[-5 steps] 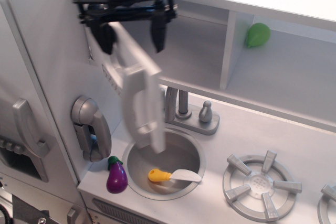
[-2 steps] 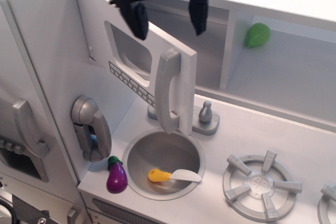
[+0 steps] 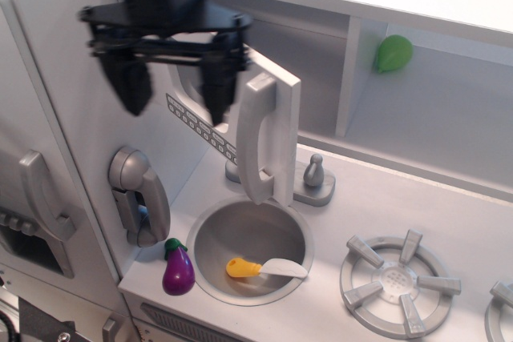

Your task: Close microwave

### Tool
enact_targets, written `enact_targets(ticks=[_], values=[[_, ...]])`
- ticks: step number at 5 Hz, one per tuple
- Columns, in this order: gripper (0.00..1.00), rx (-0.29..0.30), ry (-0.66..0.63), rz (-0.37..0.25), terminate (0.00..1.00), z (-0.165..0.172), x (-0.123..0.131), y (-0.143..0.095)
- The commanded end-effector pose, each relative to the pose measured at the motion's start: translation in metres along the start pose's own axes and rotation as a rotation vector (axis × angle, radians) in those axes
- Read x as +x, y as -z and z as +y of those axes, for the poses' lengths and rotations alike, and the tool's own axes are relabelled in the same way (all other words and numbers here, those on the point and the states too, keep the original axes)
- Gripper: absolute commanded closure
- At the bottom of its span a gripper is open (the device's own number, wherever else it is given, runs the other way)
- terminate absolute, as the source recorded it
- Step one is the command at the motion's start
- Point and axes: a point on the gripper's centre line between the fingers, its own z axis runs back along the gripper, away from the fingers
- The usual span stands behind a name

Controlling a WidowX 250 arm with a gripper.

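Now end effector (image 3: 171, 95) hovers, fingers spread, before ajar microwave (image 3: 264, 130).

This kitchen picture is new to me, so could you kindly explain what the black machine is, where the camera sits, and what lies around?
It is a single view from a camera in front of and above a toy kitchen. The black machine at the top is a robot arm's gripper; its two dark fingers hang spread apart, holding nothing. They sit in front of the microwave door, which stands partly open with its tall grey handle facing us. Below is a sink holding a yellow-handled toy knife. A purple toy eggplant stands on the counter, a grey wall phone hangs at left, a burner lies at right, and a green toy sits on the shelf.
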Motion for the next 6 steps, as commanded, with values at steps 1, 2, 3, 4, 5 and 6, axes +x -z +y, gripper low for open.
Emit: enact_targets(ticks=[1, 2, 3, 4, 5, 6], values=[[0.00, 0.060, -0.078, -0.053, 0.00, 0.026, 0.039, 0.013], [0.00, 0.059, -0.081, -0.067, 0.00, 0.022, 0.051, 0.026], [0.00, 0.032, -0.038, -0.121, 0.00, 0.008, 0.063, 0.033], [0.00, -0.034, -0.053, -0.231, 0.00, -0.004, 0.080, 0.027], [0.00, -0.067, -0.045, -0.300, 0.00, -0.009, 0.097, 0.019], [0.00, -0.100, -0.079, -0.397, 0.00, -0.013, 0.113, 0.012]])
